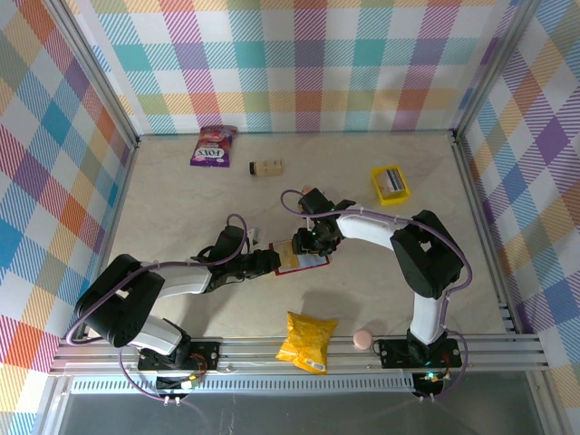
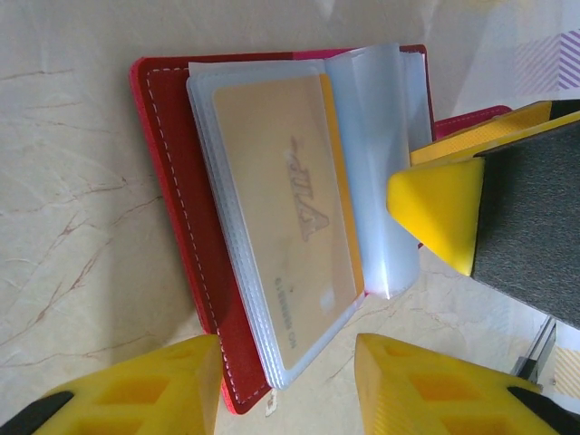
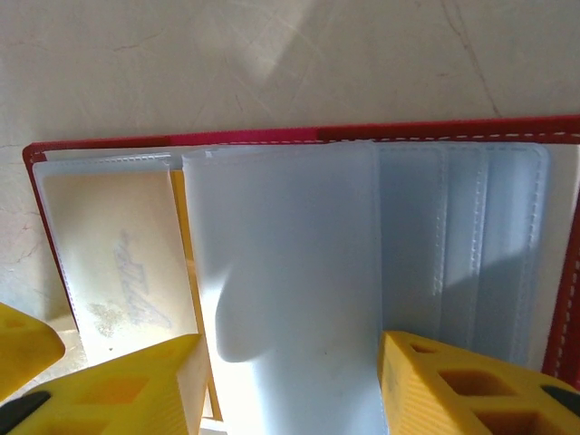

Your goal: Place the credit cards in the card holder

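Card holder (image 1: 299, 264), red and lying open, is being straddled by both grippers at the middle of the table (image 1: 390, 299).
A yellow credit card (image 2: 281, 208) is being seen through the top clear sleeve. The holder's near edge is being flanked by the left gripper (image 2: 290, 362), whose jaws are standing apart. A raised sleeve (image 3: 281, 245) is being flanked by the right gripper (image 3: 290, 362), jaws also apart. Neither is pinching.
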`<state>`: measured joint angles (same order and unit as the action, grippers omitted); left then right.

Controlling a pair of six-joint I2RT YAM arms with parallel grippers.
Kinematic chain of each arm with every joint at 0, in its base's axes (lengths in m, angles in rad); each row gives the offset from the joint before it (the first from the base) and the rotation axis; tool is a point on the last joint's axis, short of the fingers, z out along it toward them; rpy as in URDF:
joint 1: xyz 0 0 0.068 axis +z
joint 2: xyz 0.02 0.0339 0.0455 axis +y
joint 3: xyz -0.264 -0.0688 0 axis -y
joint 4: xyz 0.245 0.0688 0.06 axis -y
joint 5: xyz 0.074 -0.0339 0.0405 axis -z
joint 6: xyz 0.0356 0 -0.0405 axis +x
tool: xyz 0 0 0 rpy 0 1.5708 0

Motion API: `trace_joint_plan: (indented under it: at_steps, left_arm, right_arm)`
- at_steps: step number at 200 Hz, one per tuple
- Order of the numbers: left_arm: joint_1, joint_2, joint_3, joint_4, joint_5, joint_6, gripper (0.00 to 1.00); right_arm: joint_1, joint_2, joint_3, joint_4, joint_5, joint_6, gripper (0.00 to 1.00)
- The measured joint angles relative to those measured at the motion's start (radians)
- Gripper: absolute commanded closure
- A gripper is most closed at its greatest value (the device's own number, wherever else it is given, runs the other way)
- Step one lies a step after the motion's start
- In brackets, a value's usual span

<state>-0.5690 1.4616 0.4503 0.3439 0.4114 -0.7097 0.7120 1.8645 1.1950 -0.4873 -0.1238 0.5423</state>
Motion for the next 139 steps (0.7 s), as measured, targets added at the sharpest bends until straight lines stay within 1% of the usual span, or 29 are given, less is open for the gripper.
trace_joint_plan:
  at_steps: [105, 139]
  left_arm:
    - [0.0, -0.002, 0.0, -0.001, 0.0, 0.0, 0.57]
    - [0.0, -0.058, 0.0, -0.01, -0.002, 0.0, 0.57]
  right_arm:
    - [0.0, 0.0, 0.0, 0.044, -0.053, 0.029, 0.5]
    - [0.0, 0.0, -0.006, 0.068, -0.072, 0.047, 0.51]
